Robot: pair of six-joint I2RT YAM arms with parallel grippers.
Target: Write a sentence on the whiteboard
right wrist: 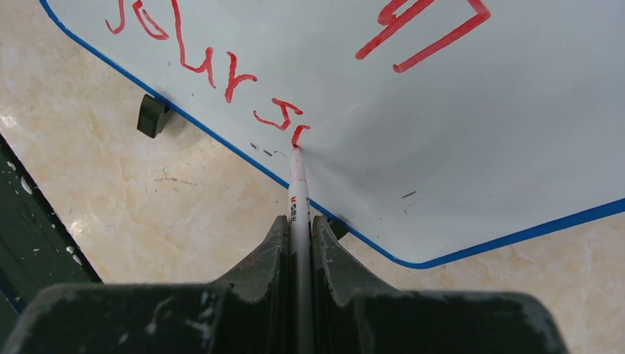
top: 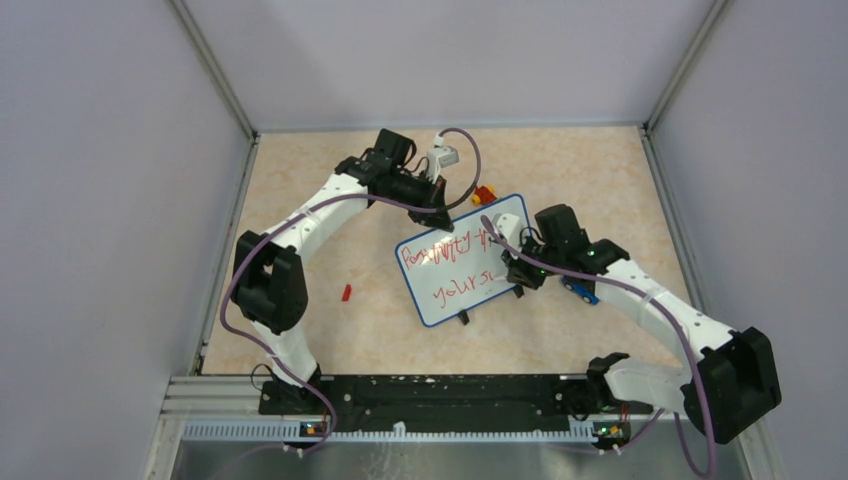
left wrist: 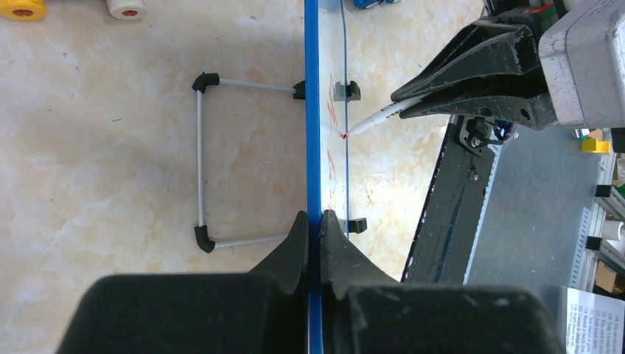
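Whiteboard (top: 505,212) stands propped at centre frame in our top view; we pinch its upper rim with the left gripper (left wrist: 315,219) to steady it, while the right gripper (right wrist: 298,221) clamps the marker (right wrist: 298,181), tip touching the second line of the sentence (top: 450,252).

Top view: we find the sentence (top: 450,262) small but readable, its right end hidden by the right gripper (top: 512,262). R. wrist: whiteboard (right wrist: 479,133) cut off top & right, cropping line 1; marker (right wrist: 298,184) barrel visible in its grip.
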